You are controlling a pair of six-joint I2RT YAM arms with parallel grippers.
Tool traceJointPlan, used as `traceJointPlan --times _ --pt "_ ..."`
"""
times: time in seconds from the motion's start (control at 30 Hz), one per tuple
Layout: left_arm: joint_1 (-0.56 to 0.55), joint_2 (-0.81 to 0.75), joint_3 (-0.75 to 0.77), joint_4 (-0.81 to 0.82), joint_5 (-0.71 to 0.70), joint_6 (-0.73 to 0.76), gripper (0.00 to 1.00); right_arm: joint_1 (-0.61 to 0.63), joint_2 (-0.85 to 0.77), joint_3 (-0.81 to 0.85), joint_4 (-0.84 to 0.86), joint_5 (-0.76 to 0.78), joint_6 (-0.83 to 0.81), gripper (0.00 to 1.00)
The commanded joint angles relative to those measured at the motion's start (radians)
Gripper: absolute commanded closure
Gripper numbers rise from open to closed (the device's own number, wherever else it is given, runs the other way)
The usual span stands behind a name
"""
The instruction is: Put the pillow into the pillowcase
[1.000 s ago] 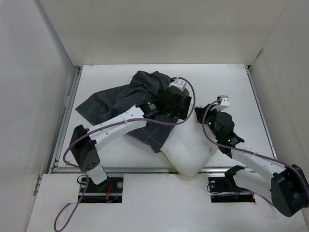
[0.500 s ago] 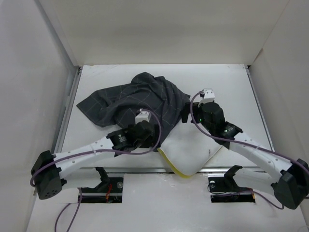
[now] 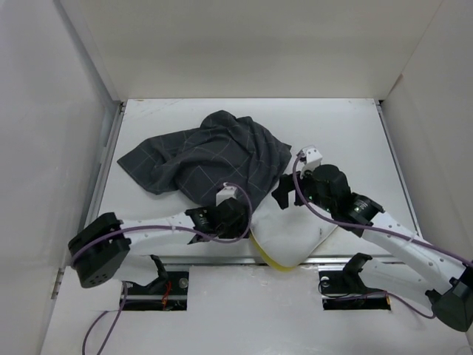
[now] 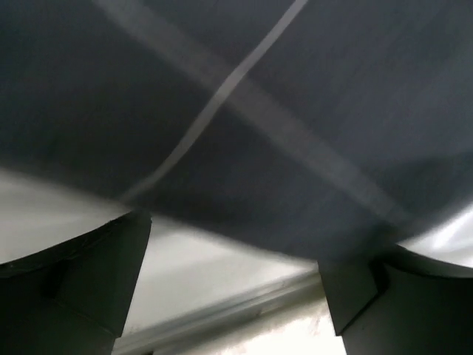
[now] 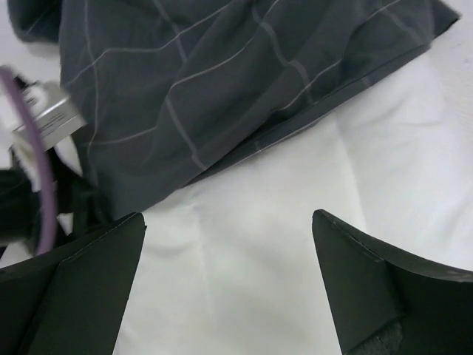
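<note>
Both tools spread wide at the pillowcase's near hem, neither holding anything.

From above, the pillowcase [image 3: 199, 155] lies crumpled mid-table over the far part of the pillow [image 3: 295, 231], whose yellow-edged corner overhangs the table's [image 3: 347, 126] near edge. Bare table shows behind and to the right, with walls on three sides. Only my left wrist view shows checked cloth close across my left gripper [image 4: 233, 255]. My right gripper [image 5: 229, 281] frames the hem on white pillow.

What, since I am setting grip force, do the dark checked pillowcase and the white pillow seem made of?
The floppy charcoal-grey checked pillowcase looks like thin woven cloth, matte: it lies in soft folds, with a hemmed edge. The white rectangular pillow looks like smooth matte fabric, probably over soft stuffing: its surface bulges and dimples, though the filling is hidden.
</note>
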Motion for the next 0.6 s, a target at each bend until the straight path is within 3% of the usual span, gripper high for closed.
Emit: traceJointPlan --times 0.0,0.1,0.2,0.4,0.57 --pt "-0.003 0.111 0.107 0.073 -0.129 0.047 0.19 0.033 0.006 0.034 -0.043 -0.139 -0.061 0.00" --pt "0.007 0.198 0.224 -0.058 -0.255 0.021 0.48 0.140 0.046 0.071 -0.118 -0.071 -0.051 0.00" --pt "0.060 0.249 0.270 -0.143 -0.338 -0.007 0.57 0.177 0.062 0.082 -0.158 0.065 -0.026 0.00" --pt "0.175 0.239 0.327 -0.144 -0.364 0.076 0.57 0.188 0.138 0.082 -0.137 0.137 -0.017 0.00" --pt "0.194 0.190 0.330 -0.102 -0.331 0.127 0.53 0.240 0.299 0.100 -0.021 0.256 -0.087 0.00"
